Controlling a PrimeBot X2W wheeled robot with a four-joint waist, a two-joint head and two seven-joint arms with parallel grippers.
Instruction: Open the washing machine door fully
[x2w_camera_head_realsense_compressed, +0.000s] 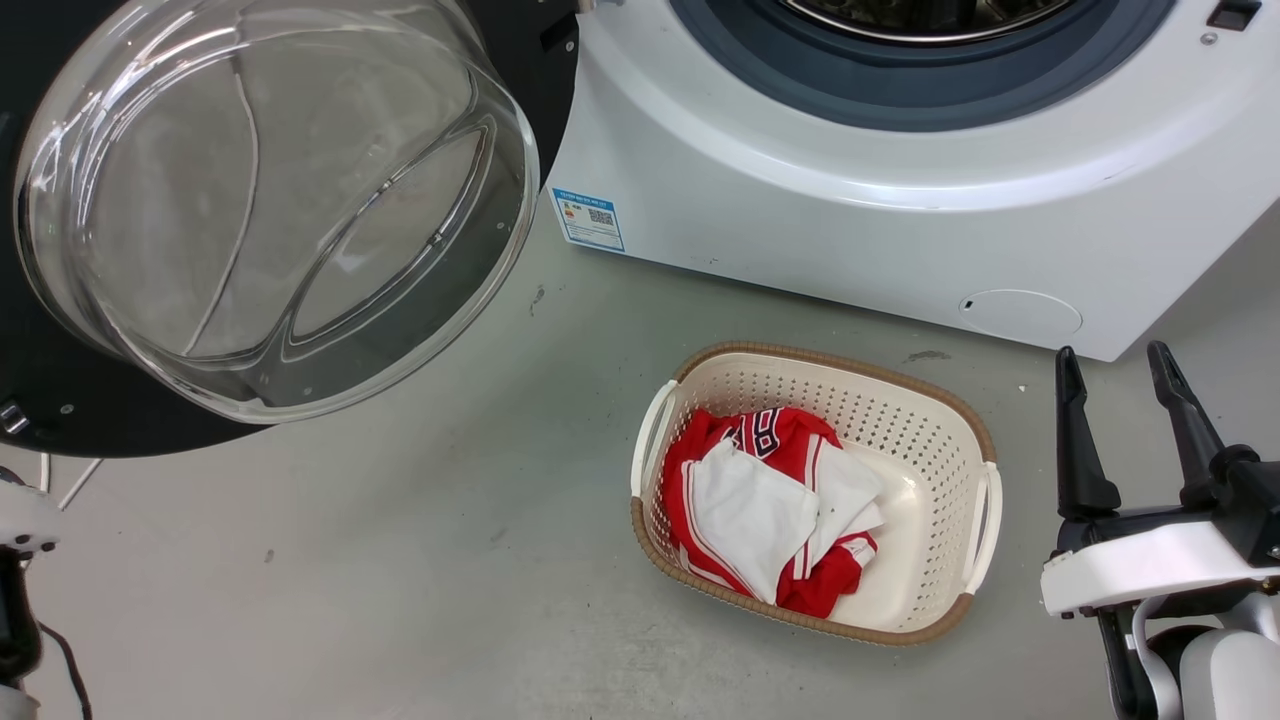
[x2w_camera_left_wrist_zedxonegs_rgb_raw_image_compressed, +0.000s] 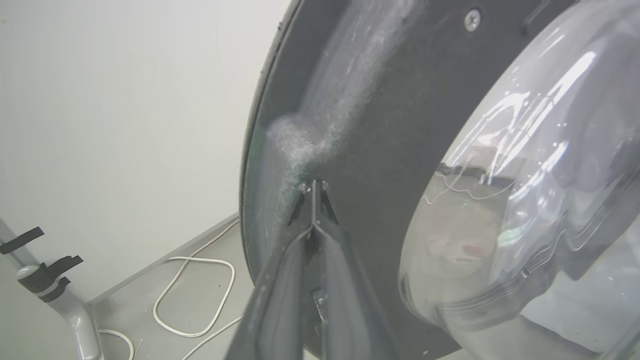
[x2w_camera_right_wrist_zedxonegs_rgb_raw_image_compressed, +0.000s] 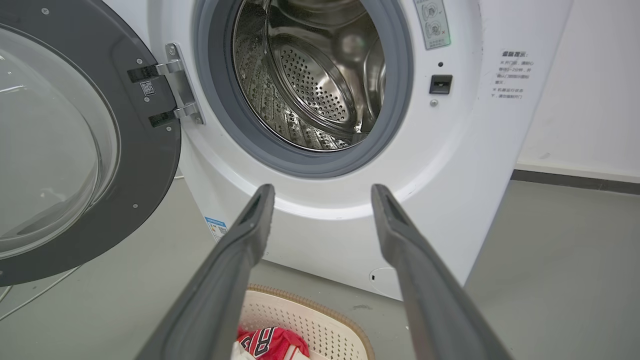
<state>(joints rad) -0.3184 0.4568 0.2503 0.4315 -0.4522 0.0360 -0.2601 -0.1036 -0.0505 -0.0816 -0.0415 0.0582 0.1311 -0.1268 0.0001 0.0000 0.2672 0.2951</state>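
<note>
A grey floor (x2w_camera_head_realsense_compressed: 400, 580) lies before the white washing machine (x2w_camera_head_realsense_compressed: 800, 220), and a pale wall (x2w_camera_left_wrist_zedxonegs_rgb_raw_image_compressed: 125, 100) stands behind on the left. The washing machine door (x2w_camera_right_wrist_zedxonegs_rgb_raw_image_compressed: 150, 165) is swung out wide on its metal hinge (x2w_camera_right_wrist_zedxonegs_rgb_raw_image_compressed: 180, 85), to the robot's left of the machine, so that its inner side with the clear glass bowl (x2w_camera_head_realsense_compressed: 270, 200) faces the room. The opening is uncovered: the steel drum (x2w_camera_right_wrist_zedxonegs_rgb_raw_image_compressed: 310, 80) and the grey-blue rubber ring (x2w_camera_right_wrist_zedxonegs_rgb_raw_image_compressed: 225, 130) around it are in plain sight.

The left gripper (x2w_camera_left_wrist_zedxonegs_rgb_raw_image_compressed: 313, 187) has its two fingers pressed together, with no gap between them, and their tips meet at the black inner face of the door, near its outer edge and beside the glass bowl. A white cable (x2w_camera_left_wrist_zedxonegs_rgb_raw_image_compressed: 195, 295) lies in loops on the floor below.

The right gripper (x2w_camera_head_realsense_compressed: 1112, 355) hangs free in front of the machine with its fingers wide apart and nothing between them. Near it, on the floor, stands a cream basket (x2w_camera_head_realsense_compressed: 900, 420) with red and white clothes (x2w_camera_head_realsense_compressed: 760, 500) inside. A blue label (x2w_camera_head_realsense_compressed: 588, 218) is stuck low on the front of the machine
</note>
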